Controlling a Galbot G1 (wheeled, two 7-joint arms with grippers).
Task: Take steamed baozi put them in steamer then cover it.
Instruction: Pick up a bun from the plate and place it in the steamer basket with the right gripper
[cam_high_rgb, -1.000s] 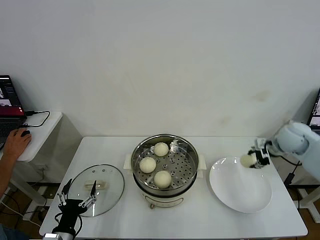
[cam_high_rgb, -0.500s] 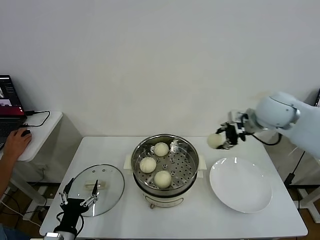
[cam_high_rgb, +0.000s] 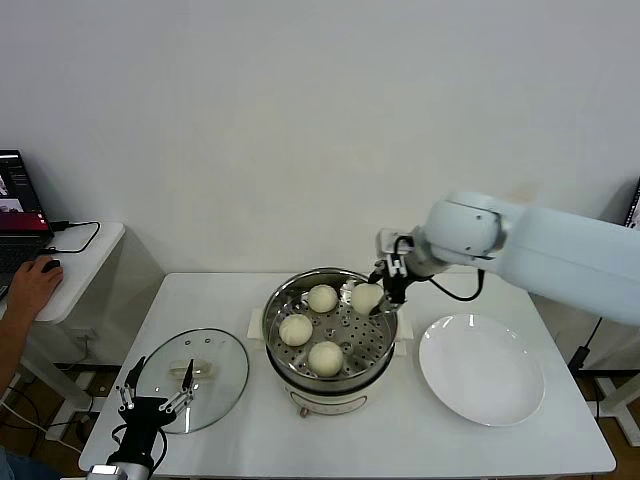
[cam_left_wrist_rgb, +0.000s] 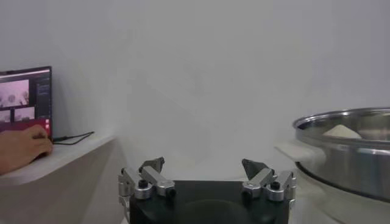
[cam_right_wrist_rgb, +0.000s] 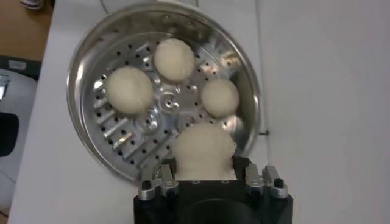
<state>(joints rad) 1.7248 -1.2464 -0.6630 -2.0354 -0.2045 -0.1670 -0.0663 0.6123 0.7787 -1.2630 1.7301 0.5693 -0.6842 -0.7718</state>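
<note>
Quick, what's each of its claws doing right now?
Left gripper: open, empty, by the glass lid.
Right gripper: shut on a bun over the steamer.

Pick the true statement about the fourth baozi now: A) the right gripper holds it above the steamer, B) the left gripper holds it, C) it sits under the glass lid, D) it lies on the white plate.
A: the right gripper is shut on the fourth baozi over the steamer.

The right arm reaches in from the right toward the centre, its right gripper (cam_high_rgb: 378, 297) clamped, fingers (cam_right_wrist_rgb: 159, 182) closed. The left gripper (cam_high_rgb: 153, 395) waits near-left, fingers (cam_left_wrist_rgb: 152, 164) spread wide.
</note>
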